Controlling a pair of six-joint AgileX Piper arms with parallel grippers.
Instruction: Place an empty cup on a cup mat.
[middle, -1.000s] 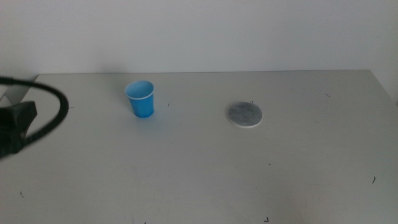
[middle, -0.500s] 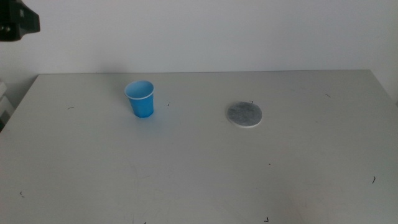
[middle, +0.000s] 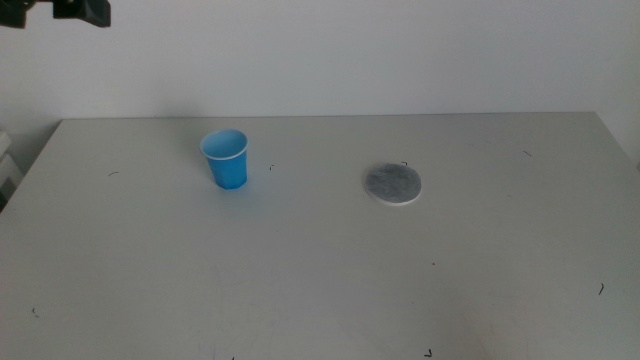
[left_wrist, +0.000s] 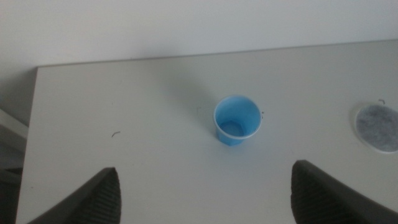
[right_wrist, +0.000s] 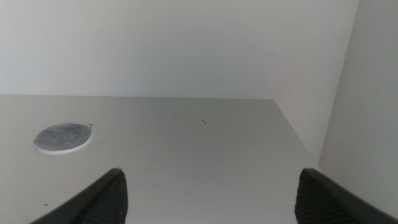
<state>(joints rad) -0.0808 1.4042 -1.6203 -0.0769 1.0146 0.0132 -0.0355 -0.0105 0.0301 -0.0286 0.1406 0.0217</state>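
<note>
The blue cup (middle: 226, 158) stands upright and empty on the table, left of centre. It also shows from above in the left wrist view (left_wrist: 237, 119). The cup mat (middle: 393, 184), a grey disc with a white edge, lies flat to the cup's right, apart from it; it shows in the left wrist view (left_wrist: 377, 127) and the right wrist view (right_wrist: 62, 137). My left gripper (left_wrist: 205, 171) is open and empty, high above the table and short of the cup. A dark part of the left arm (middle: 70, 10) shows in the middle view's top left corner. My right gripper (right_wrist: 211, 174) is open and empty, well above the table, toward its right side.
The grey table (middle: 320, 270) carries only small dark marks besides the cup and mat. A white wall stands behind it. The table's left edge (left_wrist: 28, 143) and right edge (right_wrist: 295, 134) show in the wrist views.
The left arm has risen from the middle view's left edge to its top left corner and shifted a little right. The cup and the mat have not moved.
</note>
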